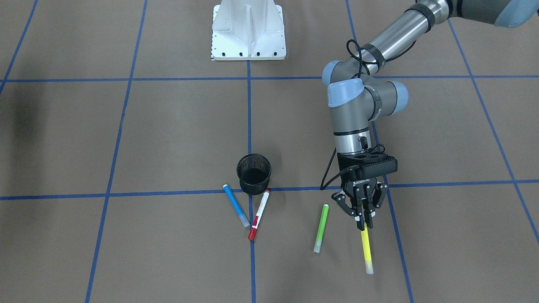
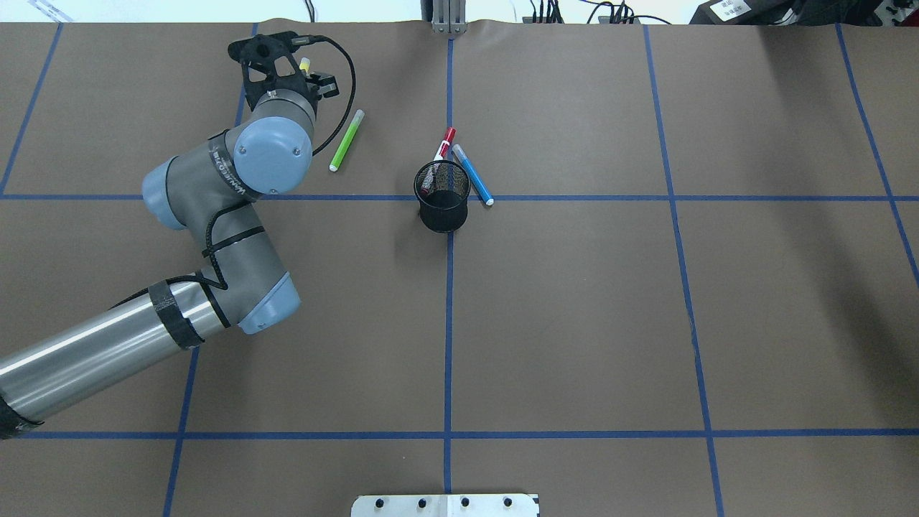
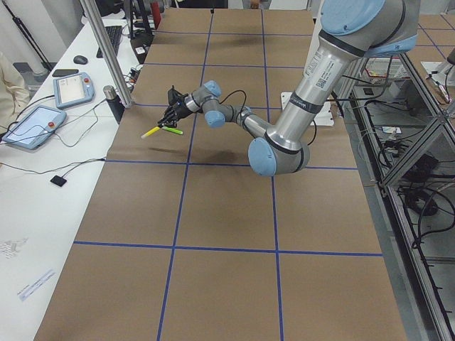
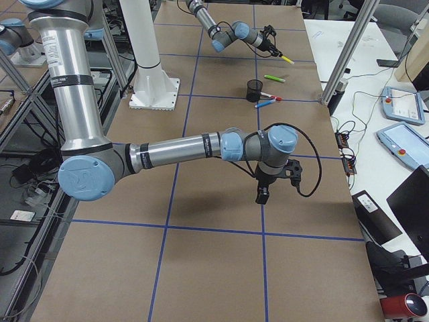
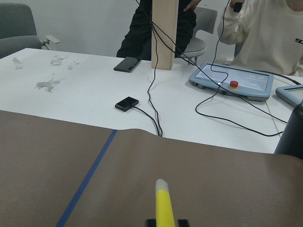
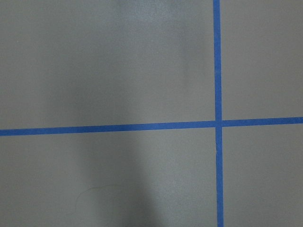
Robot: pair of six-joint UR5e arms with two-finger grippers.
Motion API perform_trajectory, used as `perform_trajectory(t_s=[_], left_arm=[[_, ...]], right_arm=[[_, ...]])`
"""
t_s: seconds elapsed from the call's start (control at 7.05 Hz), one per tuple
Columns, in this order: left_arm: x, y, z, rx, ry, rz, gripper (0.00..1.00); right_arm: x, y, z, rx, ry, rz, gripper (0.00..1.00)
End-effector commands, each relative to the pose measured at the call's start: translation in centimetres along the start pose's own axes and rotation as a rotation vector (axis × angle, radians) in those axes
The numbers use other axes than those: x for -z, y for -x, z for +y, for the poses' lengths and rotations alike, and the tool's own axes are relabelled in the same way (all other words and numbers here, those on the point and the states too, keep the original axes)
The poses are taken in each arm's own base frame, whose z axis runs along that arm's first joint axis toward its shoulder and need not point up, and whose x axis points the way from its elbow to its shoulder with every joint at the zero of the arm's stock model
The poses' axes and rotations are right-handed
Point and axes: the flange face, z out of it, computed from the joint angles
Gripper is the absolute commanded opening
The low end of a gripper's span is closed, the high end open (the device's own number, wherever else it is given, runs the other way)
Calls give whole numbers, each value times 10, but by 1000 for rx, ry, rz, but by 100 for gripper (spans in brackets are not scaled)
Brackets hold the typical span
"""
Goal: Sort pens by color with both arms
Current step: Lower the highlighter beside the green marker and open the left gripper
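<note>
Left gripper has its fingers closed tight on one end of the yellow pen, and the rest of the pen sticks out past the fingertips toward the table's far edge. From the left side view it seems lifted well clear of the table.

The other three pens all lie flat. The green pen is alone, just beside the gripper. The blue pen and the red-capped white pen lie close together next to the black mesh cup, their far ends nearly meeting. No pen shows inside the cup.

The right gripper hangs over bare table well away from the pens, and whether it is open or closed cannot be told from the one side view that shows it.

The job looks barely begun — one pen is in hand and none is visibly placed. The yellow pen needs setting down, and the other three have not been grouped.
</note>
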Motion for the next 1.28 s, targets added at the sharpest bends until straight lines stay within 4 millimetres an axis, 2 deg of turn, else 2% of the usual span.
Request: perform_trajectory(t_s=[0.0,0.14,0.28,0.43,0.57,0.71,0.85,0.99,1.13], left_arm=[[17,-18,34,-15,-26,24,0],[18,-17,38,-22,-30,21,0],[16,-10,46,-33,-24,12,10],[17,-10,47,-36,-28,12,58],[17,-11,47,-41,-28,14,85],[21,-14,42,-39,-27,22,99],[30,-21,35,-76,-28,44,99],[63,-35,0,-142,-57,101,99],[61,-29,-32,-177,10,77,99]], right_arm=[[1,1,0,2,-2,0,100],[2,2,0,3,-3,-1,100],[1,1,2,2,-2,0,100],[0,0,3,1,-1,0,100],[0,0,3,1,-1,0,100],[0,0,3,1,-1,0,100],[0,0,3,1,-1,0,100],[0,0,3,1,-1,0,100],[0,0,3,1,-1,0,100]])
